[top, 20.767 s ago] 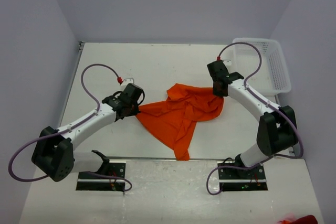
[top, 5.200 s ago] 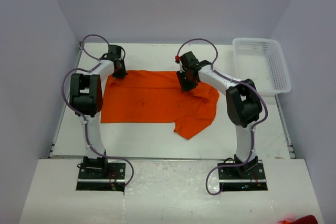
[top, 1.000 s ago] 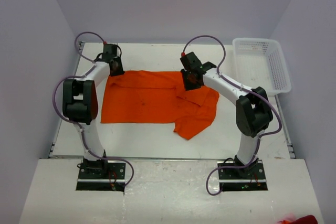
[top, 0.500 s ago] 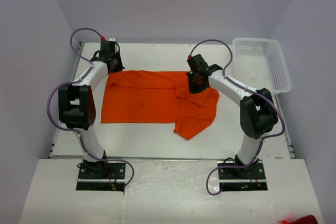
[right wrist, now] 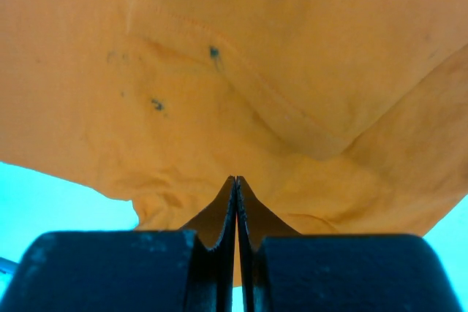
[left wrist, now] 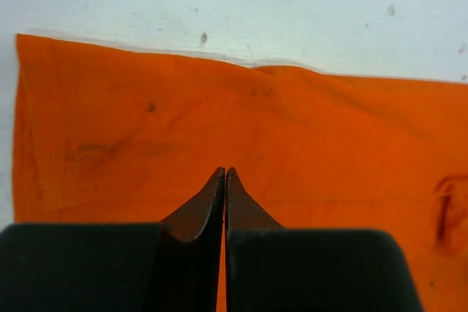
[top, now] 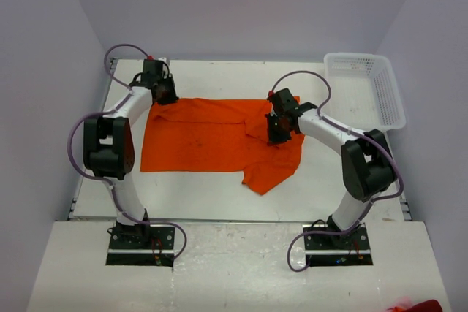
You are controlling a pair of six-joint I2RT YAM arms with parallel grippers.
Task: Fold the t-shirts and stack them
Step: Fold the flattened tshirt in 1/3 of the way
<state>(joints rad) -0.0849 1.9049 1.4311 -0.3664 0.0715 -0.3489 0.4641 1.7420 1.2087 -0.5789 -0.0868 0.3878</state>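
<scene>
Appearing only overhead: white basket (top: 395, 100), apart from orange t-shirt (top: 205, 137)

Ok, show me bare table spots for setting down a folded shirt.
Free: the near strip of table between the t-shirt hem and the front edge, and the far strip behind the t-shirt up to the wall. Crowded: the middle, under the t-shirt with the left gripper and right gripper; the basket fills the far right corner.
</scene>
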